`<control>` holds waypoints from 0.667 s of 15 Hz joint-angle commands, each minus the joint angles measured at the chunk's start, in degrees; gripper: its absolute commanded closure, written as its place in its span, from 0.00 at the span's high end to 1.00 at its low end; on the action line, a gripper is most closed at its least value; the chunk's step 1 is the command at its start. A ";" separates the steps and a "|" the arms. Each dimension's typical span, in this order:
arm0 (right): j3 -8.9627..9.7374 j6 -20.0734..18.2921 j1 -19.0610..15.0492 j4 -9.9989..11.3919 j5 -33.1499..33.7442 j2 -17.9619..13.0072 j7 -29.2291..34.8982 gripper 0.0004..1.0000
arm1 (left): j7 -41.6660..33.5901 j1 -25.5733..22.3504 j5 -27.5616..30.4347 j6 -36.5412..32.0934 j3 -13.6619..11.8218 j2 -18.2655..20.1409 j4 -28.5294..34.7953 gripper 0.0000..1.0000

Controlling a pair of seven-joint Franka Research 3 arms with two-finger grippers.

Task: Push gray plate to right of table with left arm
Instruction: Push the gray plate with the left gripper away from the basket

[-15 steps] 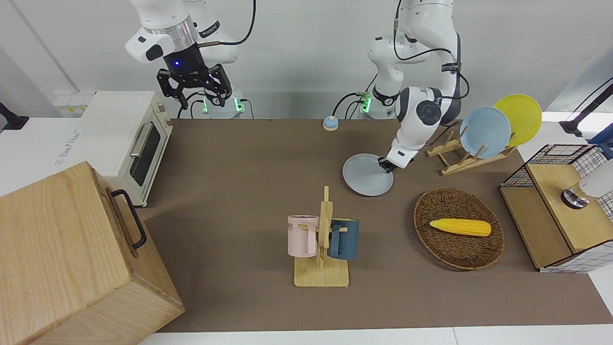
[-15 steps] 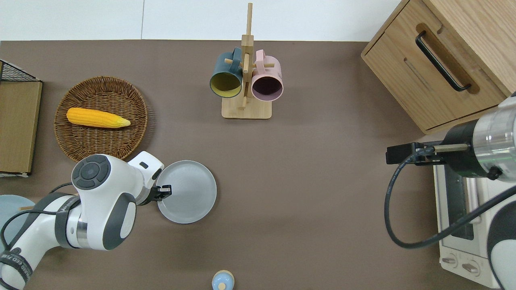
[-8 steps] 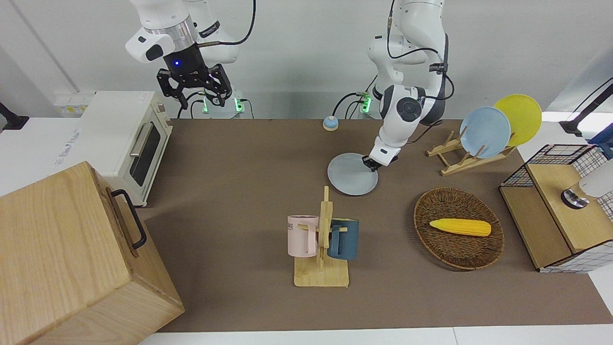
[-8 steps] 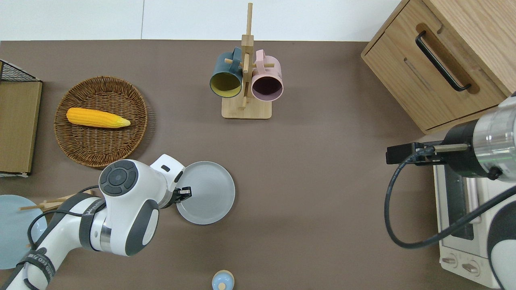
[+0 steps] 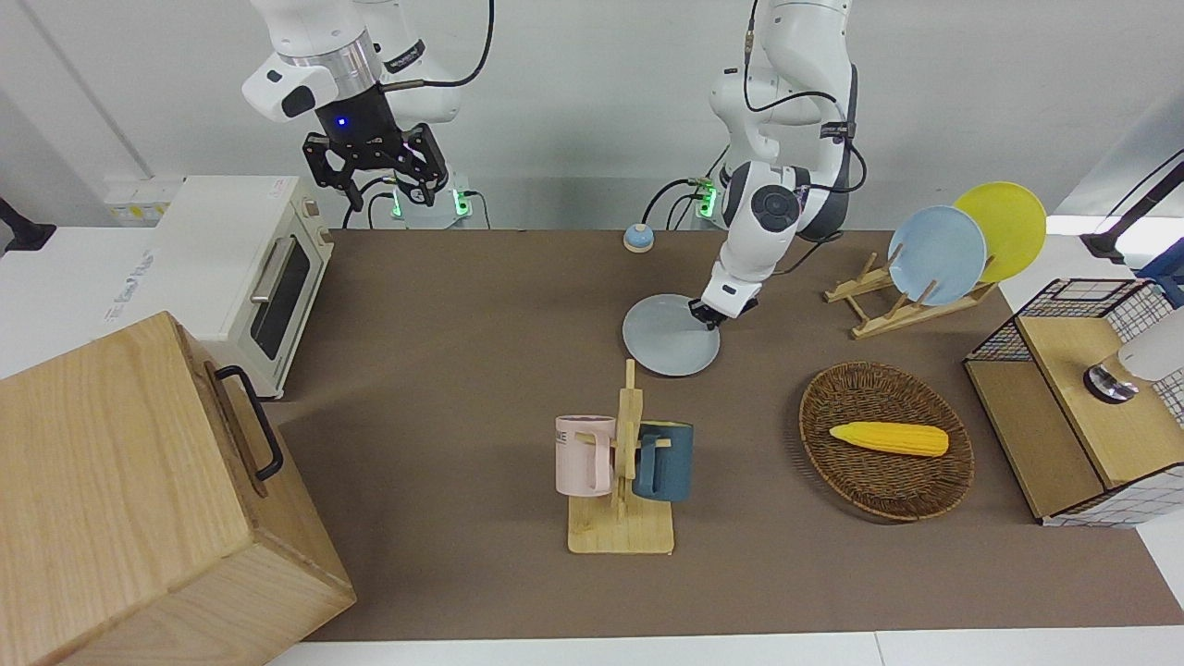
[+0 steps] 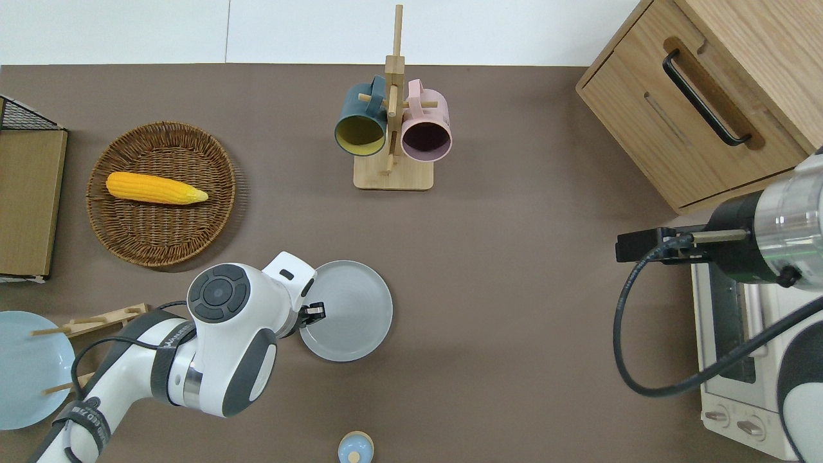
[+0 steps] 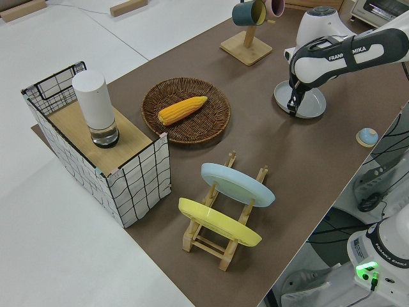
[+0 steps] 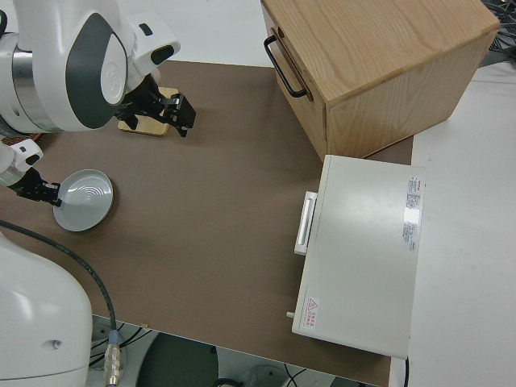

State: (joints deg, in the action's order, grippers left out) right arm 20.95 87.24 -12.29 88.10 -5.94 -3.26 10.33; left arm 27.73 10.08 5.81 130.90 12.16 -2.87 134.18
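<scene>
Gray plate (image 6: 350, 312) flat on table (image 6: 514, 270), mid-table, nearer robots than mug rack (image 6: 392, 128) | left gripper (image 6: 314, 312) down at plate's rim on left-arm side, touching | its jaws shut | right arm parked

The gray plate (image 6: 347, 310) lies flat on the table (image 6: 514, 289), nearer to the robots than the mug rack (image 6: 392, 122). The left gripper (image 6: 315, 312) touches its rim at the left arm's end. The wicker basket (image 6: 161, 193) holds a corn cob (image 6: 156, 188). The right arm is parked.
</scene>
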 commanded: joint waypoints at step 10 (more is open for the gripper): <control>0.15 -0.31 -0.37 -0.82 -0.92 0.36 0.12 1.00 | 8.83 0.91 2.54 6.12 6.82 -1.17 0.56 0.00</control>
State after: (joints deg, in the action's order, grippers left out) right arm 20.95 87.24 -12.29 88.10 -5.94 -3.26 10.33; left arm 33.98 10.20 7.91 134.31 18.02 -3.19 134.18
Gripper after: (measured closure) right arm 0.004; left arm 0.965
